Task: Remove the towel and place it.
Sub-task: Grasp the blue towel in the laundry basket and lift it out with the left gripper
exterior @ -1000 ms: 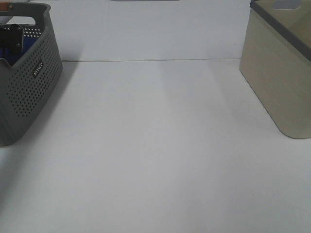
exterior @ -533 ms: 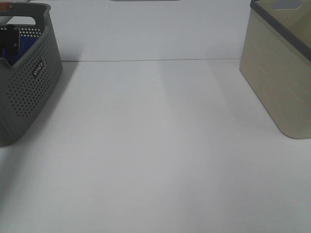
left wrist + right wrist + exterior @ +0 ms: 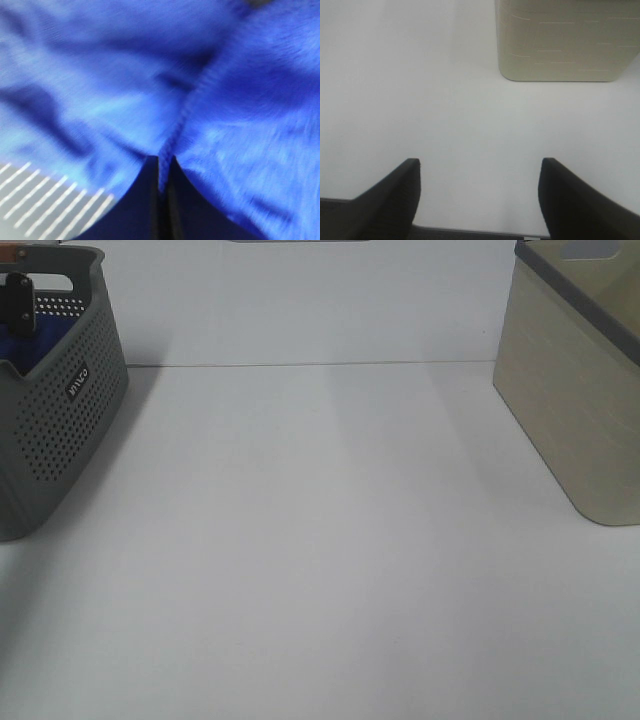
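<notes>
The towel (image 3: pixel 100 75) is deep blue cloth that fills the left wrist view. In the high view only a patch of the towel (image 3: pixel 22 345) shows, inside the grey perforated basket (image 3: pixel 60 430) at the far left. My left gripper (image 3: pixel 163 165) is down in that basket, its dark fingers (image 3: pixel 145 210) pressed together on a raised fold of the cloth. From above, only a dark piece of the left arm (image 3: pixel 18 298) shows over the basket rim. My right gripper (image 3: pixel 480 195) hovers open over the bare white table, holding nothing.
A beige bin (image 3: pixel 580 410) with a grey rim stands at the right edge of the white table (image 3: pixel 320 540); the right wrist view shows the beige bin (image 3: pixel 560 45) ahead of the open fingers. A white wall closes off the back.
The left arm stayed at about the same place in the grey basket. Its jaws went from wide open to shut on the towel. The right arm has not moved.
</notes>
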Motion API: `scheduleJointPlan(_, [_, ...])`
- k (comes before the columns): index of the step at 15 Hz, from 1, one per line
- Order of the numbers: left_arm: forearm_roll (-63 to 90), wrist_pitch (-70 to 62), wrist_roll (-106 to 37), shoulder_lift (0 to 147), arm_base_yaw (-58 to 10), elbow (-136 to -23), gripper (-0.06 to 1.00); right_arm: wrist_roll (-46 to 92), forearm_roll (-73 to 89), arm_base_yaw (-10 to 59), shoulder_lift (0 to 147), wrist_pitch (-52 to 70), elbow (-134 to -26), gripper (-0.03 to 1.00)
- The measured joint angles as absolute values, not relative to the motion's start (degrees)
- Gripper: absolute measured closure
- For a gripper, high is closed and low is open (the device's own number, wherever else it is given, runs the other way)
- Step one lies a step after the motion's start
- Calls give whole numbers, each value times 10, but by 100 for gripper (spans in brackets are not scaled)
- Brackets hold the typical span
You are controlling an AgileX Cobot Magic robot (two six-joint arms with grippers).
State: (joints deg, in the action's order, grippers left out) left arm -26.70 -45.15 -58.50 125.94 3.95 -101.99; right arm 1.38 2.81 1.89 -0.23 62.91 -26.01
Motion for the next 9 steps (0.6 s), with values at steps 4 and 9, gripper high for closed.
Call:
scheduleJointPlan(4, [-269, -494, -583, 1149, 40, -1020, 94, 14, 28, 19, -2, 629, -260, 30])
scheduleJointPlan(9, [-269, -504, -538, 1021, 36, -1020, 94, 14, 28, 19, -2, 629, -260, 30])
